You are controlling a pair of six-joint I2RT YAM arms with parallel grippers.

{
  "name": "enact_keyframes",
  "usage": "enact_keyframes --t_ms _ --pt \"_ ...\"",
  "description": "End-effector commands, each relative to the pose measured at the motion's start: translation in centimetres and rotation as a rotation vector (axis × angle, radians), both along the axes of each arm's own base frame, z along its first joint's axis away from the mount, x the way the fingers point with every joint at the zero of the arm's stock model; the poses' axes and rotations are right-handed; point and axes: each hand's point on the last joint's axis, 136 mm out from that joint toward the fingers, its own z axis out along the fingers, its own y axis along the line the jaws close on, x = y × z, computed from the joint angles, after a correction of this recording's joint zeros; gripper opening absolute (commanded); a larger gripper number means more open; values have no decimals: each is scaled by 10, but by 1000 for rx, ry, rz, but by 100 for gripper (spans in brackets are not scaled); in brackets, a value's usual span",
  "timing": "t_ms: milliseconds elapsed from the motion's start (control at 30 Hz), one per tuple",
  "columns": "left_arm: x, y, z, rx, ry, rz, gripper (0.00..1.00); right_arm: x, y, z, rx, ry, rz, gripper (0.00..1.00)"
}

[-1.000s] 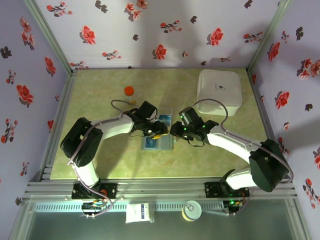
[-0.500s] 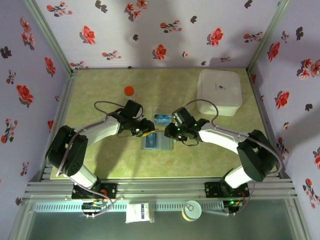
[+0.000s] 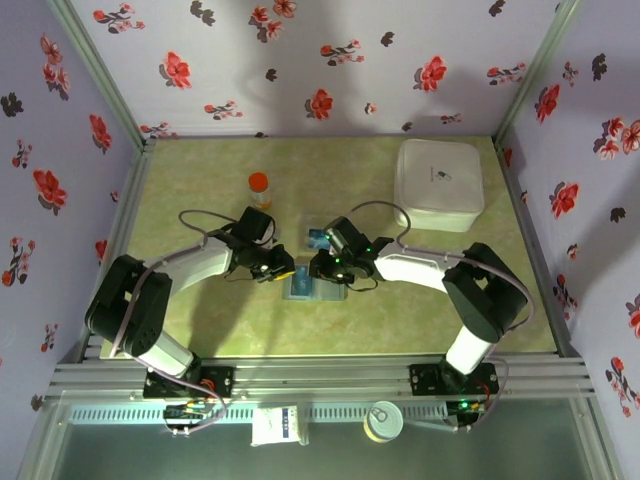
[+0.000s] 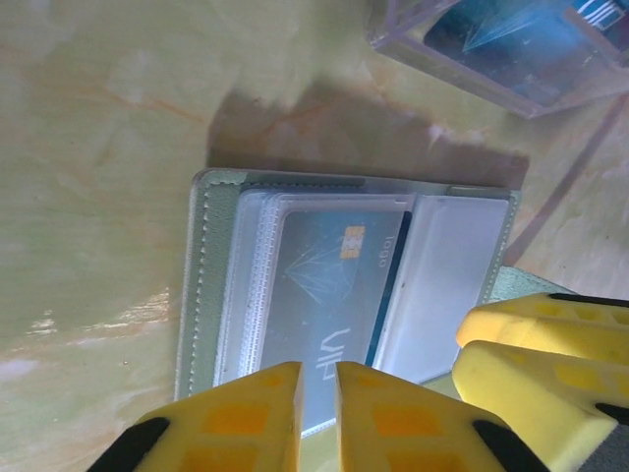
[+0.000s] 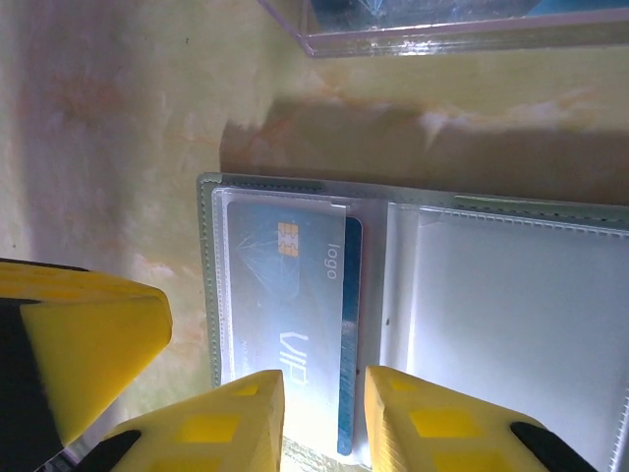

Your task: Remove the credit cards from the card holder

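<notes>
Left pincer (image 4: 317, 408) hangs nearly closed at the blue card (image 4: 314, 295) inside the open card holder (image 4: 201, 295) lying on the desk (image 4: 88, 147); I cannot tell whether it grips. Right pincer (image 5: 324, 418) stands slightly open, straddling that card's edge.

A robot test booth in a lab: a pale green marbled tabletop (image 3: 200, 320) boxed in by lilac walls printed with red flowers (image 3: 330, 70) and silver aluminium frame rails (image 3: 330, 378).

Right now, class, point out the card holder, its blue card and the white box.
card holder (image 4: 200, 295), left wrist view, stitched left border.
blue card (image 4: 329, 305), left wrist view, middle of face.
white box (image 3: 438, 183), top view, centre of lid.
</notes>
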Motion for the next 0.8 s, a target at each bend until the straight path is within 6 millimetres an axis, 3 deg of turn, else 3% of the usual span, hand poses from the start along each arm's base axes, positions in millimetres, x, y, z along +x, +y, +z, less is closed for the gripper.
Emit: enact_keyframes --t_ms 0,200,767 --pt "-6 8 -16 31 28 -12 13 3 10 5 25 2 4 28" --pt "-8 1 -24 -7 46 -17 5 2 13 -2 24 21 15 27" --pt "-15 15 -41 68 76 -5 2 1 14 -6 23 30 19 27"
